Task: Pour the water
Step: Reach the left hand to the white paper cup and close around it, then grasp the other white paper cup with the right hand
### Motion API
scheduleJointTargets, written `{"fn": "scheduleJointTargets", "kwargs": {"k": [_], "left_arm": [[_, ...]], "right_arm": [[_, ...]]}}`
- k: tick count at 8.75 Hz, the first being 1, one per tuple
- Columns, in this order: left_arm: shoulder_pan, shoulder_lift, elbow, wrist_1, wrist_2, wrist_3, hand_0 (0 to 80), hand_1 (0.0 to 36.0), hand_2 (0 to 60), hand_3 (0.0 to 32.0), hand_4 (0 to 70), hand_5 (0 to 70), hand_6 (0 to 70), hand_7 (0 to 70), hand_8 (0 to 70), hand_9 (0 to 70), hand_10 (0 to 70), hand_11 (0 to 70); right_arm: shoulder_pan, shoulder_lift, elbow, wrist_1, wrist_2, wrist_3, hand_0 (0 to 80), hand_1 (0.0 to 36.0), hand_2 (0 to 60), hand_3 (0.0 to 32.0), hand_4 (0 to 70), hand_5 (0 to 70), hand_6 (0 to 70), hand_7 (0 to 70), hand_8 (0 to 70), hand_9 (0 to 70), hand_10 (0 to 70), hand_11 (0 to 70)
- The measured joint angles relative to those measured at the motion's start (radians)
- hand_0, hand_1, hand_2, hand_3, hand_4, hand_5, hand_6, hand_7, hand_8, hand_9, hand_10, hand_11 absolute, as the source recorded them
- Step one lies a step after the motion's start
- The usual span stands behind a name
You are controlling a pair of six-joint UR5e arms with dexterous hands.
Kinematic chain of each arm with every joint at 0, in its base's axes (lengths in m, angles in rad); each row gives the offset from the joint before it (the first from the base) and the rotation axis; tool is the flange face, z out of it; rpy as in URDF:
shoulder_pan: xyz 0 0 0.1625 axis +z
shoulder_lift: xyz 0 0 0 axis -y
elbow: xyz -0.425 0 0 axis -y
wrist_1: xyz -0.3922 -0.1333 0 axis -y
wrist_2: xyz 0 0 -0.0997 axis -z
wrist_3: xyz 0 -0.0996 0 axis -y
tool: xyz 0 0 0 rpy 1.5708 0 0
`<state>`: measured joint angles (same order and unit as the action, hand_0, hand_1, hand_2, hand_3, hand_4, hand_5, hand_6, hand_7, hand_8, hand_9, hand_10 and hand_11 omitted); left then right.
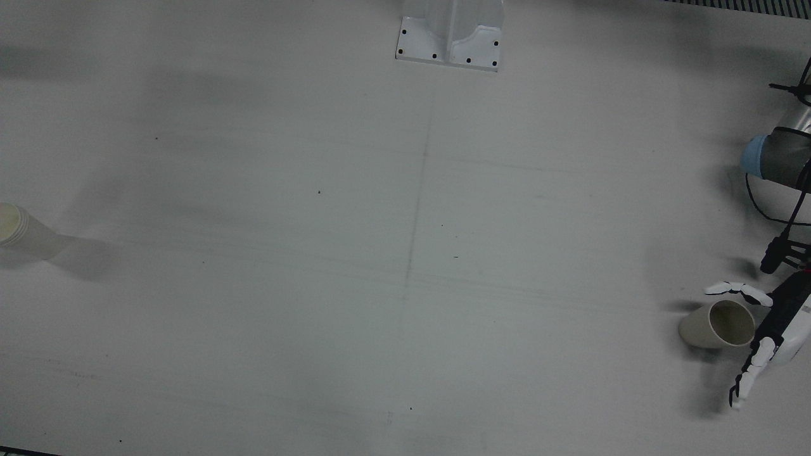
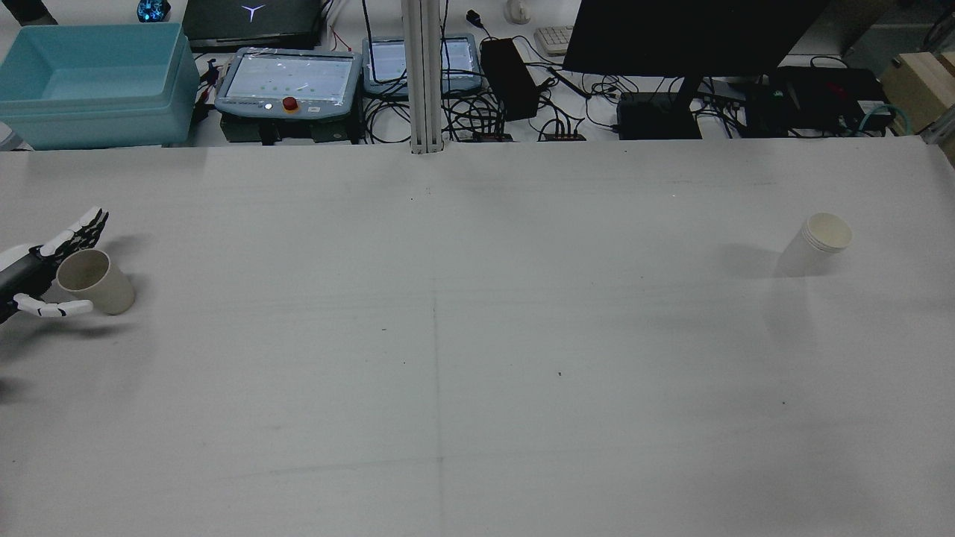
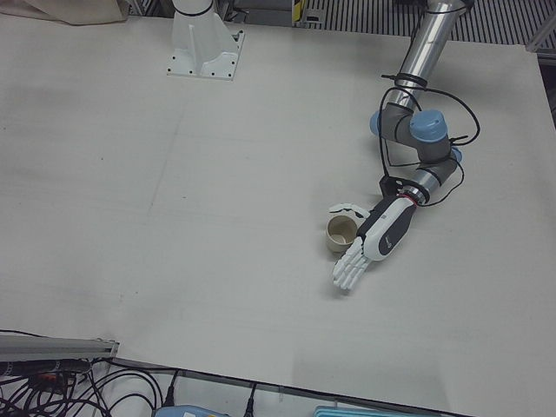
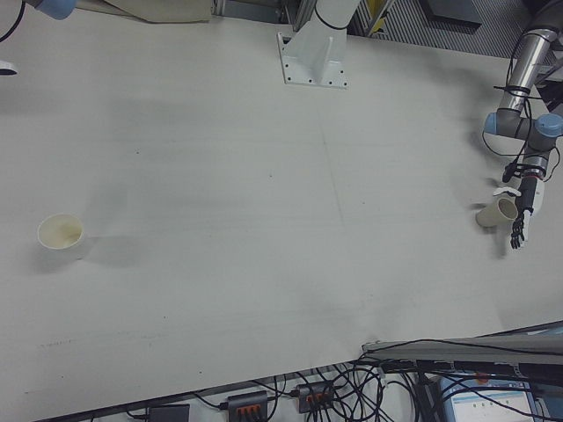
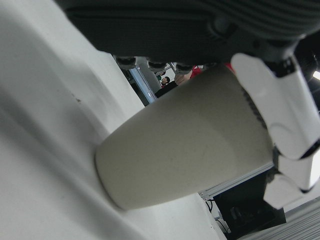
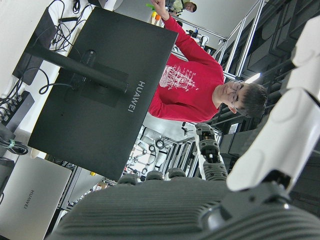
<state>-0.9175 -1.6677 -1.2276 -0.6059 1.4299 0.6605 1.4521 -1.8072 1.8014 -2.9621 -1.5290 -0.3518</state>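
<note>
A beige paper cup (image 2: pixel 95 280) stands upright on the table at the robot's far left; it also shows in the front view (image 1: pixel 717 324) and the left-front view (image 3: pixel 342 233). My left hand (image 2: pixel 41 277) is open, with its palm beside the cup, thumb on one side and fingers (image 3: pixel 350 269) stretched straight along the other. In the left hand view the cup (image 5: pixel 185 145) fills the frame close to the palm, with a finger (image 5: pixel 280 105) by its rim. A white cup (image 2: pixel 823 242) stands far off at the right. My right hand (image 6: pixel 280 125) shows in its own view and just at the left edge of the right-front view, raised, holding nothing.
The white table (image 2: pixel 477 358) spreads wide between the two cups. An arm pedestal (image 1: pixel 451 38) stands at its robot side. Beyond the far edge are a blue bin (image 2: pixel 89 82), a monitor (image 2: pixel 694 37) and cables.
</note>
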Motion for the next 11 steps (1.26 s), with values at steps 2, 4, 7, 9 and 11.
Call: {"fn": "scheduleJointTargets", "kwargs": {"k": [2,4,7,9,11], "left_arm": [[0.000,-0.029,0.016,0.025,-0.006,0.001,45.6,17.6,37.8,0.0,30.3,70.0,6.7,19.9,2.3,5.9,1.1,2.0],[0.000,-0.044,0.021,0.052,-0.009,0.005,46.2,31.4,60.0,0.0,37.3,70.0,8.8,23.1,5.1,9.5,2.4,4.6],[0.001,-0.046,0.009,0.060,-0.023,-0.006,41.3,34.9,60.0,0.0,38.5,70.0,8.7,23.8,4.1,8.2,2.7,4.9],[0.001,-0.047,-0.028,0.081,-0.027,-0.073,40.1,36.0,60.0,0.0,38.3,70.0,8.7,23.4,3.4,7.3,2.7,5.1],[0.001,-0.048,-0.093,0.141,-0.046,-0.157,38.8,36.0,60.0,0.0,38.5,70.0,8.9,23.5,3.4,7.2,2.7,5.1]], "right_arm": [[0.001,-0.001,0.005,0.000,-0.001,0.004,41.4,10.7,12.7,0.0,11.8,0.0,1.8,0.0,0.0,0.0,0.0,0.0],[0.002,-0.001,0.010,0.000,0.000,0.008,41.3,10.5,12.5,0.0,11.5,0.0,2.0,0.0,0.0,0.0,0.0,0.0],[0.008,-0.001,0.024,0.003,0.002,0.019,39.2,8.5,7.0,0.0,6.0,0.0,0.2,0.0,0.0,0.0,0.0,0.0],[-0.012,-0.001,-0.010,0.018,-0.008,-0.016,38.5,8.4,8.6,0.0,6.9,0.0,0.2,0.0,0.0,0.0,0.0,0.0],[-0.041,0.023,-0.197,0.131,-0.001,-0.092,39.5,9.1,11.0,0.0,11.8,0.0,1.7,0.0,0.0,0.0,0.0,0.0]]}}
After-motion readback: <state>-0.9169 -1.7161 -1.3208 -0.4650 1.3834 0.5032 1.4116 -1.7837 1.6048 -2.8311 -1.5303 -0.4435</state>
